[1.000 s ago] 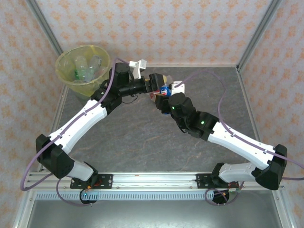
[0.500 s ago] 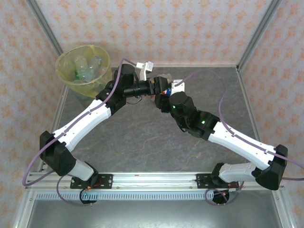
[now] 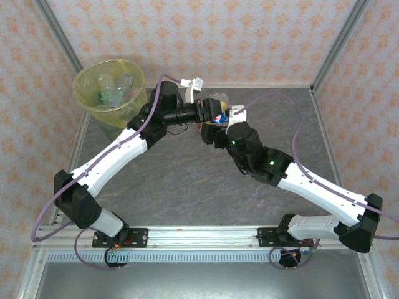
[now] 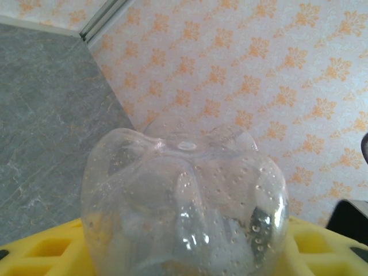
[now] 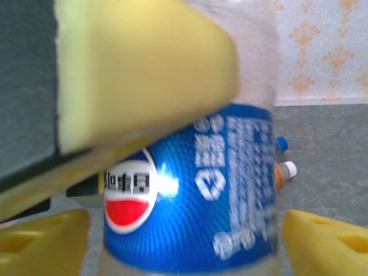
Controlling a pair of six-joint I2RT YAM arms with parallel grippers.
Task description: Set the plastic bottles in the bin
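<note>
Orange-patterned wallpaper closes in a grey stone-look worktop (image 3: 187,180), and over its far middle the two arms meet on one clear bottle (image 3: 217,116) with a blue label, apparently lifted off the surface. The left fingers (image 4: 34,253) are clamped on it near its base. The right fingers (image 5: 322,241) stand apart, one on either side of the label with a thin gap each side. The bin (image 3: 84,81), with several bottles already inside its yellow liner, sits at the far left corner, well apart from the meeting point. The danger, as I judge it, is the crowding. If the left arm swings toward the bin before the right one backs clear, a right finger could catch the label and lever the bottle out of the grip. The thin, empty wall may also buckle under the pads and squirt free. A release short of the rim would drop it beside the bin.
</note>
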